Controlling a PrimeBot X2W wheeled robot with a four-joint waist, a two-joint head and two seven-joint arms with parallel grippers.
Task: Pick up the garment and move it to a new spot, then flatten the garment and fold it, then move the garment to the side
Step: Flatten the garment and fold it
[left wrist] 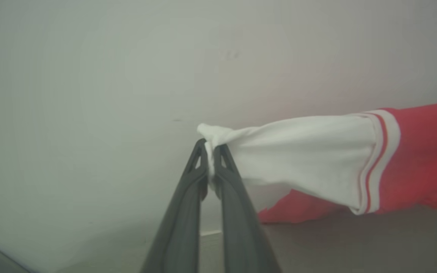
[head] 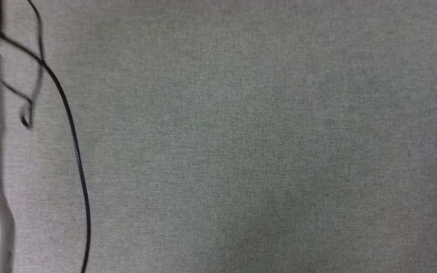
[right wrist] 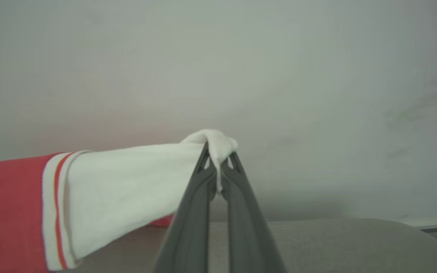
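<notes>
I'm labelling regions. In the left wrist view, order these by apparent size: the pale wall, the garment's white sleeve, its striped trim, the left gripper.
1. Pale grey wall
2. White short sleeve of the red jersey garment and the dark two-fingered left gripper: alike, gripper nearer the camera, unranked
3. Red-and-white striped sleeve trim

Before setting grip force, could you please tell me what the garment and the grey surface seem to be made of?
The garment: soft knit cloth, perhaps cotton or polyester, matte; it bunches where pinched and its trim looks ribbed. The grey surface: woven-looking fabric, matte, with fine heathered grain.
</notes>
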